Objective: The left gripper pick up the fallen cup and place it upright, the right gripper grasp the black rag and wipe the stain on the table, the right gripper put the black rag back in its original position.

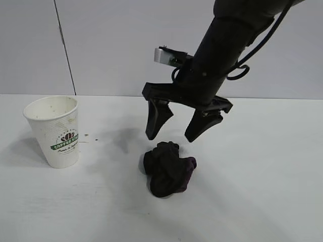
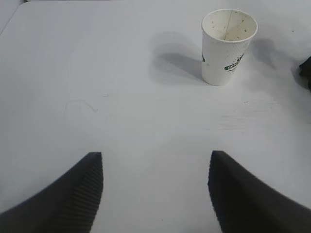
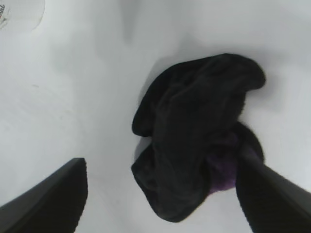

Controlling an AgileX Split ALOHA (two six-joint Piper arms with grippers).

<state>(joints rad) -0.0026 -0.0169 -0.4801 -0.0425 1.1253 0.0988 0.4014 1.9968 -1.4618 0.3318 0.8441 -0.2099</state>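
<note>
On the white tabletop [image 1: 262, 166] we find the cup [image 1: 54, 130] standing upright toward the left of the exterior view, its mouth open upward, brown specks showing inside the rim and the green logo facing the camera. A few tiny brownish droplets [image 1: 90, 136] sit on the surface just beside the cup, on the side toward the rag; we cannot make out any larger blotch of the stain.

Near the middle of the tabletop lies the black rag [image 1: 168, 169], a lumpy wad with a purplish tinge at one edge. It rests on the surface, well apart from the cup.

Directly above the rag hangs the right gripper [image 1: 177, 135], angled steeply downward. We see its fingers [image 1: 156, 119] spread wide, with nothing between them. In the exterior view the tips appear clear of the cloth, just over its upper edge. In the right wrist view the rag [image 3: 199, 141] lies between the two spread fingers [image 3: 53, 199], and one finger overlaps the cloth's purplish edge; we cannot tell whether it touches.

In the left wrist view the left gripper [image 2: 155, 194] is held above bare tabletop [image 2: 97, 73], its fingers [image 2: 73, 199] apart and empty, with the cup [image 2: 226, 46] upright farther off.
</note>
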